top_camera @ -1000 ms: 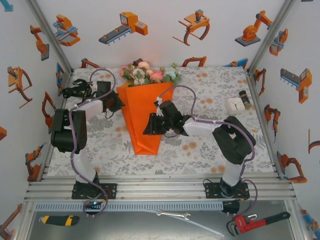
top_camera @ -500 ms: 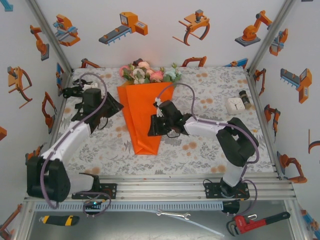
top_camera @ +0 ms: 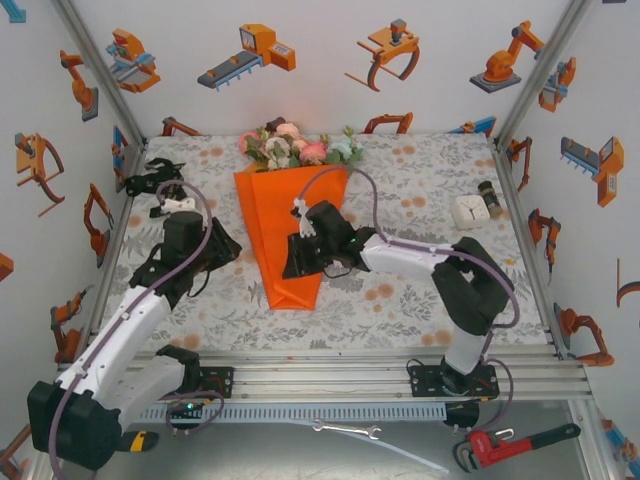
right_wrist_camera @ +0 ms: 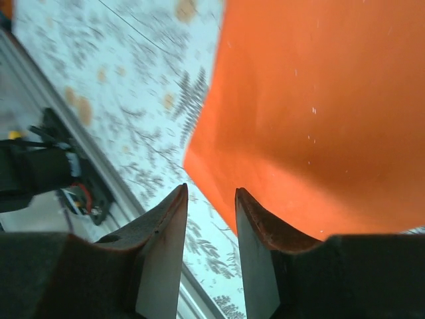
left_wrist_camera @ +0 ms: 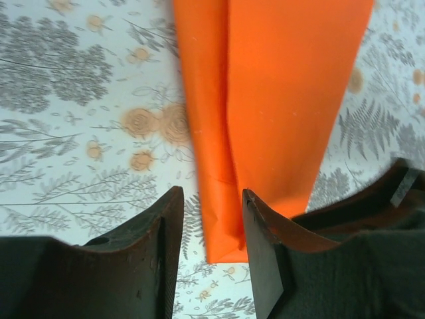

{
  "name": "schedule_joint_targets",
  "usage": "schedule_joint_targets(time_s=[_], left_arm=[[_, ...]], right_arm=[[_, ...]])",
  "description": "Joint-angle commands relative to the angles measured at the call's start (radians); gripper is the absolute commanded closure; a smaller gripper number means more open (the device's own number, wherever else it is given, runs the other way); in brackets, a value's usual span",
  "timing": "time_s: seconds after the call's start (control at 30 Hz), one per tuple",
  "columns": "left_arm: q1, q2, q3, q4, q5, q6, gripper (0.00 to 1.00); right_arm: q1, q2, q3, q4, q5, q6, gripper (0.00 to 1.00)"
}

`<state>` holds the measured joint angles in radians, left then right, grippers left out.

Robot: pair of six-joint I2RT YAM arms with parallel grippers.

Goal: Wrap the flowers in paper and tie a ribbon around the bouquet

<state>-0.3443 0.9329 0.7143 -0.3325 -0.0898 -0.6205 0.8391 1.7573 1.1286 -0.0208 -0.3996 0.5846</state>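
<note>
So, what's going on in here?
Two robot arms are making a bouquet. The flowers already lie wrapped in a cone of orange paper on the table, not yet tied. The right gripper hovers open near the cone's narrow end. The left gripper, also open, points at it from the left, holding nothing.

Setup's a little booth with plain white walls [top_camera: 320,95] plastered in orange cartoon robot-arm stickers [top_camera: 250,50], silvery aluminium corner posts [top_camera: 103,70], a table under a white cloth with grey-and-orange floral print [top_camera: 420,170], all evenly, brightly lit.
</note>
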Motion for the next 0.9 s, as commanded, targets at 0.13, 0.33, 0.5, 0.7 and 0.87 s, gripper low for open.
schedule_joint_targets(time_s=[0.13,0.33,0.5,0.7,0.87], left_arm=[[0.186,0.235,0.256,-0.019,-0.132,0.113,0.58],[0.310,0.680,0.643,-0.089,-0.225,0.344,0.60],[0.346,0.950,0.894,-0.120,-0.225,0.571,0.59],[0.355,1.224,1.169,-0.296,-0.280,0.844,0.51],[0.359,1.369,1.281,-0.320,-0.237,0.879,0.48]], right_arm=[[-0.115,-0.286,-0.038,0.015,0.241,-0.047,0.58],[-0.175,-0.487,-0.175,0.077,0.376,-0.126,0.43],[-0.235,-0.598,-0.314,0.205,0.357,-0.116,0.17],[-0.288,-0.609,-0.372,0.250,0.296,-0.116,0.14],[-0.315,-0.564,-0.343,0.246,0.226,-0.109,0.14]])
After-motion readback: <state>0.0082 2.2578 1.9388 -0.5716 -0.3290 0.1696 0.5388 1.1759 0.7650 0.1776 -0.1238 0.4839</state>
